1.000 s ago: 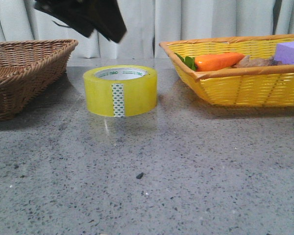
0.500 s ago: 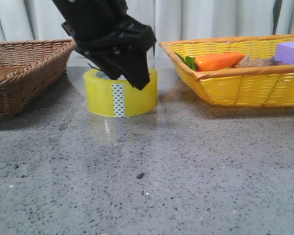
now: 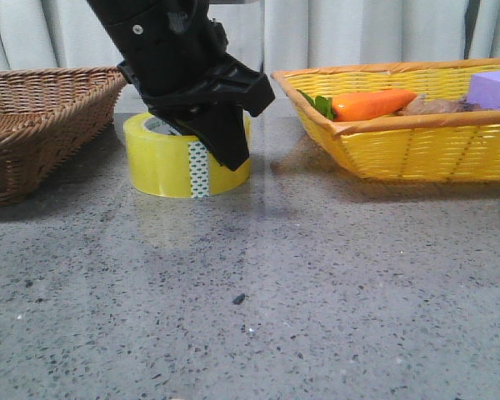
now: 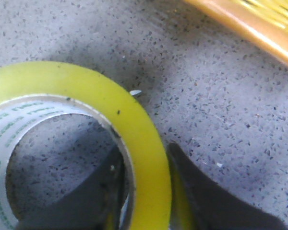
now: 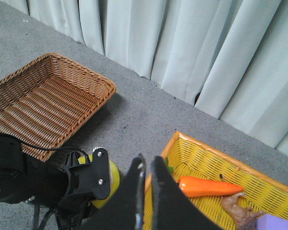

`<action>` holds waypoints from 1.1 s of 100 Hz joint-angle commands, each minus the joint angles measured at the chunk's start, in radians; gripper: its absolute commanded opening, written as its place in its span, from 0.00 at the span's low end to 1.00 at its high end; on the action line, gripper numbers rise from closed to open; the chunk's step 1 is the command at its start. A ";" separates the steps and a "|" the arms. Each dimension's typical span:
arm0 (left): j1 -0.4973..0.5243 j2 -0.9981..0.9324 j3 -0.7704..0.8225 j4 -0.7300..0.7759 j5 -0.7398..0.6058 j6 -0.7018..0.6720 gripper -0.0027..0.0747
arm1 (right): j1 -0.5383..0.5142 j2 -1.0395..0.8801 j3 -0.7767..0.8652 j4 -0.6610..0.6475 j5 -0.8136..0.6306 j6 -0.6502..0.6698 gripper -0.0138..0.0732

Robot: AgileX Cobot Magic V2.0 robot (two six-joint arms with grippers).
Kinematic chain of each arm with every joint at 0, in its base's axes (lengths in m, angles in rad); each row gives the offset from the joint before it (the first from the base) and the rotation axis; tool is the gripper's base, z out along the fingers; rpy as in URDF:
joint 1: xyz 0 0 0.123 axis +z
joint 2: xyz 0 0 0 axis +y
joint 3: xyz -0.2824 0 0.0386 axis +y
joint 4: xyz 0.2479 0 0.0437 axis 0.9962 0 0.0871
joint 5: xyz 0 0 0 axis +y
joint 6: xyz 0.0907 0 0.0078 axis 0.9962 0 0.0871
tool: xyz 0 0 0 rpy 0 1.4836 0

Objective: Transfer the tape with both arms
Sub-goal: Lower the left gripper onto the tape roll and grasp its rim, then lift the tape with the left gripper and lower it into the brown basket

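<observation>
The tape (image 3: pixel 186 162) lay flat on the grey table (image 3: pixel 317 292), between the brown basket (image 3: pixel 42 117) and the yellow basket (image 3: pixel 417 133). It looked stiff, fairly light and glossy — likely slippery — so its wall was the place to pinch. The left gripper (image 4: pixel 146 191) straddled that wall, one finger inside the core, one outside, pinching it between them. Since half a second before, the roll had slid leftward. Farther up, the right gripper (image 5: pixel 146 191) hung nearly closed, empty.
</observation>
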 commanded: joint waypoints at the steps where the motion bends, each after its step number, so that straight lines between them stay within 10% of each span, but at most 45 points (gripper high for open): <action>1: -0.002 -0.040 -0.034 0.004 -0.029 0.003 0.01 | -0.003 -0.029 -0.025 -0.032 -0.059 -0.009 0.07; 41: 0.034 -0.147 -0.217 0.016 0.143 0.003 0.01 | -0.003 -0.029 -0.025 -0.032 -0.059 -0.009 0.07; 110: 0.470 -0.336 -0.053 0.026 0.159 0.003 0.01 | -0.003 -0.029 0.087 -0.032 -0.097 -0.009 0.07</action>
